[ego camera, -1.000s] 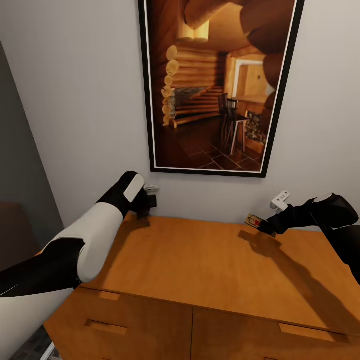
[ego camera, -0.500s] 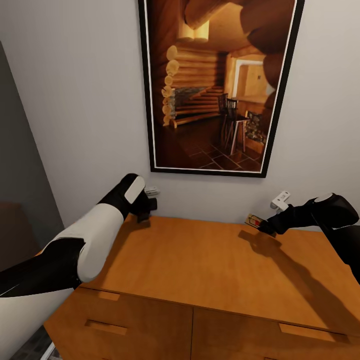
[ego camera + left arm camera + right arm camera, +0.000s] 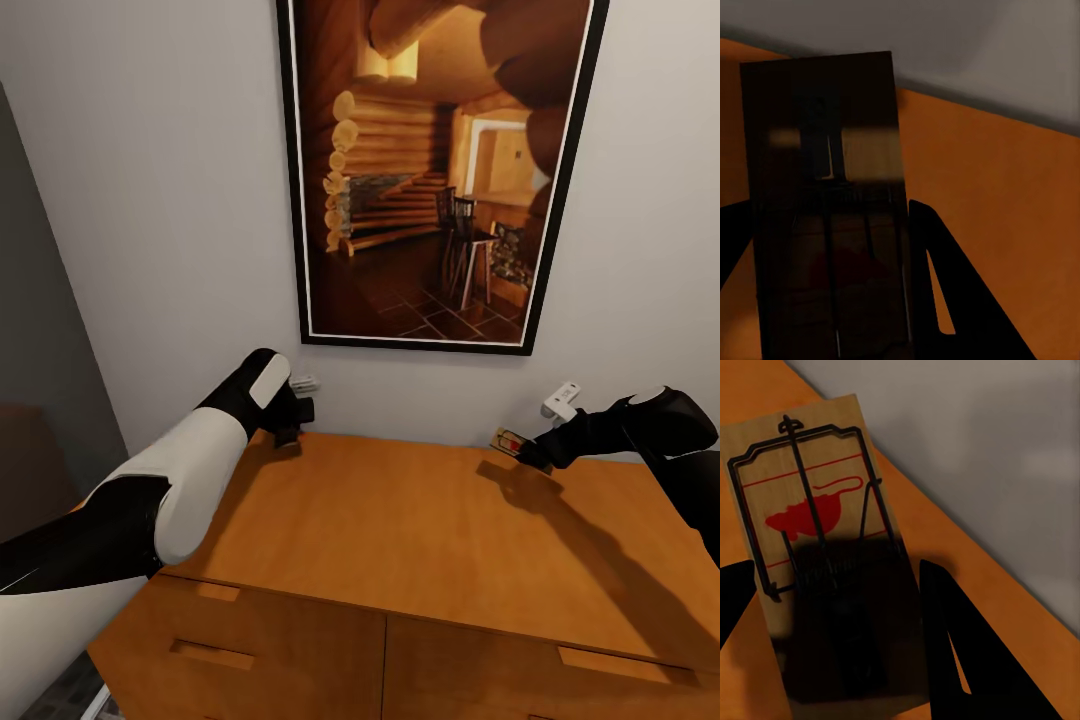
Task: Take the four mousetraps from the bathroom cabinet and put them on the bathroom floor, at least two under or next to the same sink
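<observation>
We hold one mousetrap (image 3: 817,577) clamped between our right fingers (image 3: 945,645) and another mousetrap (image 3: 829,225) between our left fingers (image 3: 937,292), both just above the cabinet (image 3: 420,540) surface by the wall. Each grip looks thin-edged, so turning toward the bathroom floor could let a board slip free.

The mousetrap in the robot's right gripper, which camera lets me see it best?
The right wrist view: the mousetrap is big there, with its wire bar and red mouse shape clear between the right gripper fingers. The head view shows it tiny, at the back of the cabinet top. The left wrist view shows another, darker trap.
</observation>
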You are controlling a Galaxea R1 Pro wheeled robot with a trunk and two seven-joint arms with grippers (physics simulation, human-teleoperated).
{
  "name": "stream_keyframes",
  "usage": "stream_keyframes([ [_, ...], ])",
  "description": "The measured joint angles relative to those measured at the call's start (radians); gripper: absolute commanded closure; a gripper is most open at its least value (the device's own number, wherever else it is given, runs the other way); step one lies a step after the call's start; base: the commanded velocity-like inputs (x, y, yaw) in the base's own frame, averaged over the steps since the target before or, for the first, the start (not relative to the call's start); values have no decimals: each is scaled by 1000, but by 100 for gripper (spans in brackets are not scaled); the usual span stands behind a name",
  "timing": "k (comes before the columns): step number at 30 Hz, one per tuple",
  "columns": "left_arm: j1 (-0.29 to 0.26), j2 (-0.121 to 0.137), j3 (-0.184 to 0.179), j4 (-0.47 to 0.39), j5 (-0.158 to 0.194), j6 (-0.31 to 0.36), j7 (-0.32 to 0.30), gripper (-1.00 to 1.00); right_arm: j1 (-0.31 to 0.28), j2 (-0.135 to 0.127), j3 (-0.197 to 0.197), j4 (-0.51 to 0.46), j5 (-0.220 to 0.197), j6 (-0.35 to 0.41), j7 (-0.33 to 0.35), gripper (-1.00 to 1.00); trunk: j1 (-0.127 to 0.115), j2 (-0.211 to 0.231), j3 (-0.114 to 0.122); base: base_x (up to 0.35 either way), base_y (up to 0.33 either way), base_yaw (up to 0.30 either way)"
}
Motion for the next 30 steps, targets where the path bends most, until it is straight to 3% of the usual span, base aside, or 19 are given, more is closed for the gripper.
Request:
stream_keyframes([
  [30,0,0,0,-1,-3,0,0,100,0,0,0,0,1,0,0,100,0,0,0,-8,0,0],
])
